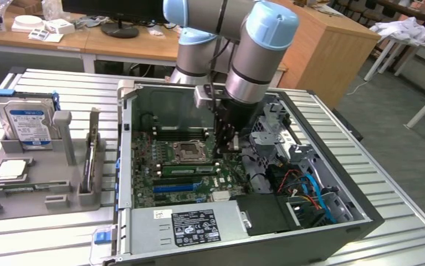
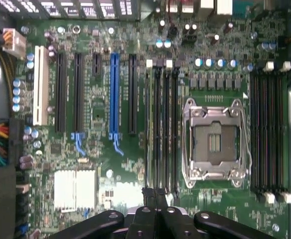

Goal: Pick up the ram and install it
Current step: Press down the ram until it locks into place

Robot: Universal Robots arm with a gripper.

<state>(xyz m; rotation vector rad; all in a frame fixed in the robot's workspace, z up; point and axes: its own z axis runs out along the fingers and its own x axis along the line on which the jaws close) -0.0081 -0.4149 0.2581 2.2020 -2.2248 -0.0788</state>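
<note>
The ram (image 1: 188, 169) is a long green stick lying in a black memory slot just beside the CPU socket (image 1: 190, 151) on the motherboard. In the wrist view it shows edge-on as a thin green line (image 2: 148, 129) in the slot farthest from the socket (image 2: 214, 143). My gripper (image 1: 231, 147) hangs inside the open case, just above the end of that bank of slots. Its black fingers (image 2: 150, 195) are pressed together and shut, with nothing between them (image 2: 156, 193).
The open PC case (image 1: 127, 166) has upright walls, a power supply (image 1: 194, 224) and loose cables (image 1: 308, 191) around the board. A grey tray (image 1: 20, 191) at the exterior view's left holds a hard drive (image 1: 26, 124), a CPU chip (image 1: 11, 169) and a thin board on edge (image 1: 92, 152).
</note>
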